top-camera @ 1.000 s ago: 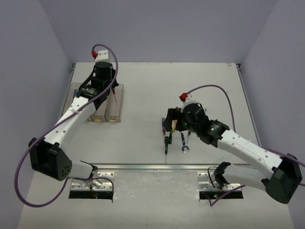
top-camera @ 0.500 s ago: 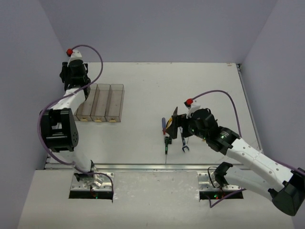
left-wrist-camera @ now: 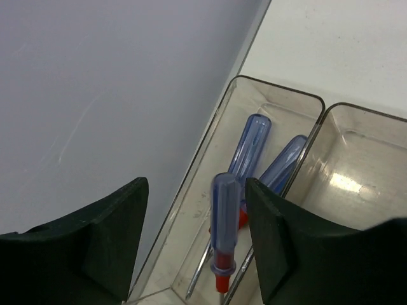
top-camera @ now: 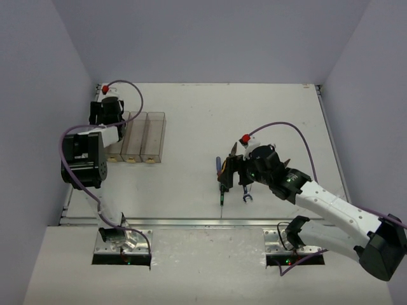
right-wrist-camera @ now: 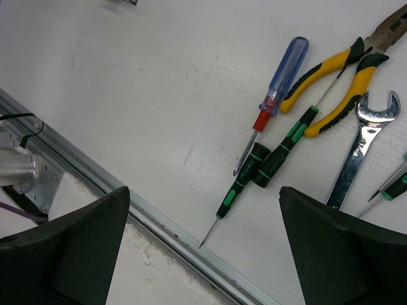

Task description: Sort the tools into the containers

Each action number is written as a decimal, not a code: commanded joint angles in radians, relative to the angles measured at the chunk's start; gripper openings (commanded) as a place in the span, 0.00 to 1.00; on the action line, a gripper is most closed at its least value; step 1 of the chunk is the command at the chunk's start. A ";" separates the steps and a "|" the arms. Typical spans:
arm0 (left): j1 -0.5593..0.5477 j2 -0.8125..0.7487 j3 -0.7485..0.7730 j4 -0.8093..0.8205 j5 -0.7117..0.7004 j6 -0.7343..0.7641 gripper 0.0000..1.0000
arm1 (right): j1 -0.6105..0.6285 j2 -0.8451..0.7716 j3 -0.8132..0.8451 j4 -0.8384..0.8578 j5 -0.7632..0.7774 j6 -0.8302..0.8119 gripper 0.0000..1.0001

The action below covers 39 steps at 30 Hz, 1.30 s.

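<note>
My left gripper (top-camera: 109, 118) hangs over the leftmost of the clear bins (top-camera: 154, 136). In the left wrist view its jaws (left-wrist-camera: 196, 210) are open. A blurred blue/red screwdriver (left-wrist-camera: 225, 229) sits loose between them, close to the right finger, over that bin (left-wrist-camera: 273, 87), where two more blue screwdrivers (left-wrist-camera: 252, 145) lie. My right gripper (top-camera: 230, 167) is open and empty (right-wrist-camera: 203, 197) above the tool pile. The pile holds a blue/red screwdriver (right-wrist-camera: 280, 73), yellow pliers (right-wrist-camera: 337, 82), two black/green screwdrivers (right-wrist-camera: 238, 189), and a silver wrench (right-wrist-camera: 362, 143).
The second bin (left-wrist-camera: 356, 178) looks empty. A metal rail (right-wrist-camera: 95, 184) runs along the table's near edge, just below the screwdriver tips. The purple side wall (left-wrist-camera: 95, 95) stands close to the left of the bins. Another green-handled tool (right-wrist-camera: 393, 185) shows at the right edge.
My left arm has swung from the right-hand bins to the leftmost bin, and the blue/red screwdriver now sits loose between open jaws. My right gripper has shifted slightly over the tool pile.
</note>
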 commanded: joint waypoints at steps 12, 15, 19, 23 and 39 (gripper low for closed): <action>-0.043 -0.059 0.503 -0.610 0.149 -0.631 1.00 | -0.008 0.004 0.010 0.023 0.086 -0.054 0.99; -0.185 -0.109 0.509 -0.765 0.197 -0.795 1.00 | -0.023 -0.012 0.025 -0.031 0.167 -0.062 0.99; -0.447 -0.169 0.346 -0.697 0.207 -0.930 1.00 | -0.073 -0.046 0.033 -0.097 0.261 -0.065 0.99; -0.694 -0.136 0.267 -0.666 0.184 -1.036 0.99 | -0.161 -0.084 0.012 -0.130 0.289 -0.038 0.99; -0.948 0.087 0.210 -0.561 0.218 -1.213 0.64 | -0.270 -0.068 0.001 -0.169 0.269 -0.030 0.99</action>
